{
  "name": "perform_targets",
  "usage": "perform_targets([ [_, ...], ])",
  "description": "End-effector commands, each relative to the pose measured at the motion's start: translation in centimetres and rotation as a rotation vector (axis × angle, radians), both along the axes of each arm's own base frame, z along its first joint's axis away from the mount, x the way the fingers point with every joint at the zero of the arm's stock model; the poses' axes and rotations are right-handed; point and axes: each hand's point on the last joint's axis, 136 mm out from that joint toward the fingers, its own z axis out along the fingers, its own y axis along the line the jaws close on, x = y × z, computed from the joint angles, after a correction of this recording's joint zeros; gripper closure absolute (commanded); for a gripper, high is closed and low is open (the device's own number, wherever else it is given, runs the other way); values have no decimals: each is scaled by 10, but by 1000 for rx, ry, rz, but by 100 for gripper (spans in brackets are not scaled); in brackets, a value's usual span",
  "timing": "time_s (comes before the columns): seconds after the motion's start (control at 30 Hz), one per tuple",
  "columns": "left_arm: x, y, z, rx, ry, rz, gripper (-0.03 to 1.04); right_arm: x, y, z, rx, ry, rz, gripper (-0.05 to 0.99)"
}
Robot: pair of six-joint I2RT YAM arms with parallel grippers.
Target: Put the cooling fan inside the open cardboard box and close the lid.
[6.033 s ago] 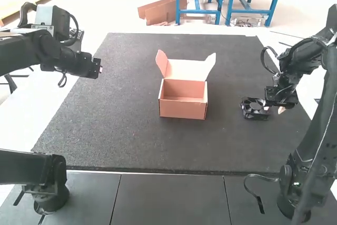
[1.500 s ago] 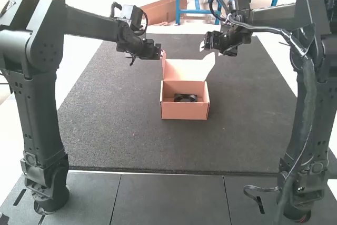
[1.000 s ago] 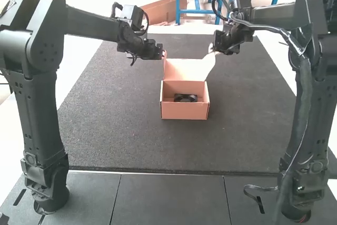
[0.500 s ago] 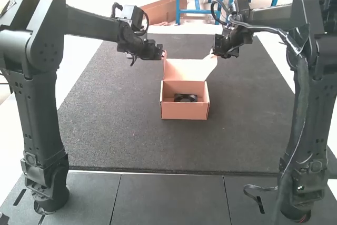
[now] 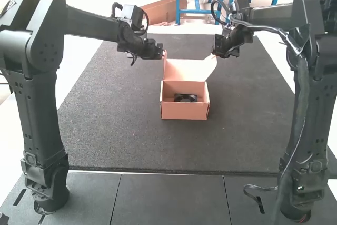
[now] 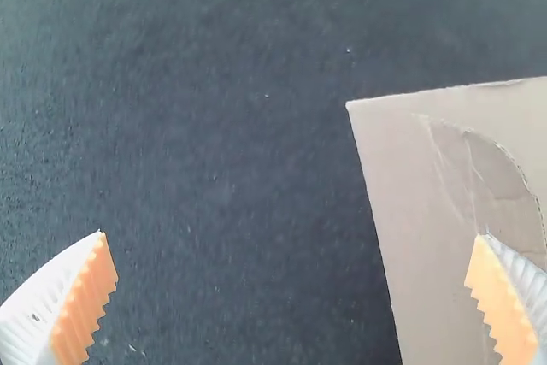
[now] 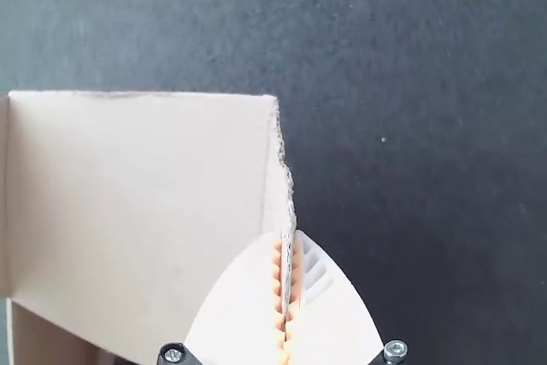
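Cardboard this thin looks light and springy, I judge. The pale brown corrugated lid (image 5: 187, 69), standing upright, should fold easily on its rear crease yet dent under a hard pinch, so the side flaps at its top corners seem the sensible hold. At the left, the left gripper (image 5: 158, 55) hangs beside the lid's left side flap (image 6: 444, 211), jaws spread wide. One orange ribbed pad (image 6: 500, 305) overlaps that flap; whether it touches I cannot tell. In the middle, on the black rubbery tabletop (image 5: 105, 119), stands the small open cardboard box (image 5: 184, 108). The black square cooling fan (image 5: 184, 98) lies flat inside it, probably rigid and light. At the right, the right gripper (image 5: 217, 54) has its jaws pinched shut on the edge of the lid's right side flap (image 7: 285, 168).
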Motion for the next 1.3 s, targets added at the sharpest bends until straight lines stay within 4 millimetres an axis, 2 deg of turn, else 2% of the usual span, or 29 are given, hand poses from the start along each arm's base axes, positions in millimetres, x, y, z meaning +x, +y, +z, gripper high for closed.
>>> perform_targets([
  [0.0,5,-9,17,-21,-39,-17,4,-10,6,24,-20,-35,47,93],
  [0.37,-5,-18,11,-14,-2,-36,4,-40,21,23,-68,-51,88,93],
  [0.6,-12,-16,9,-8,23,-40,4,-55,22,18,-76,-50,94,93],
  [0.93,-23,-14,7,-6,37,-45,4,-87,40,11,-67,-51,148,93],
  [1.1,-32,-14,4,-1,50,-51,4,-98,42,7,-67,-49,162,93],
  [1.27,-49,-17,-5,-2,82,-79,4,-109,41,4,-70,-39,169,93],
])
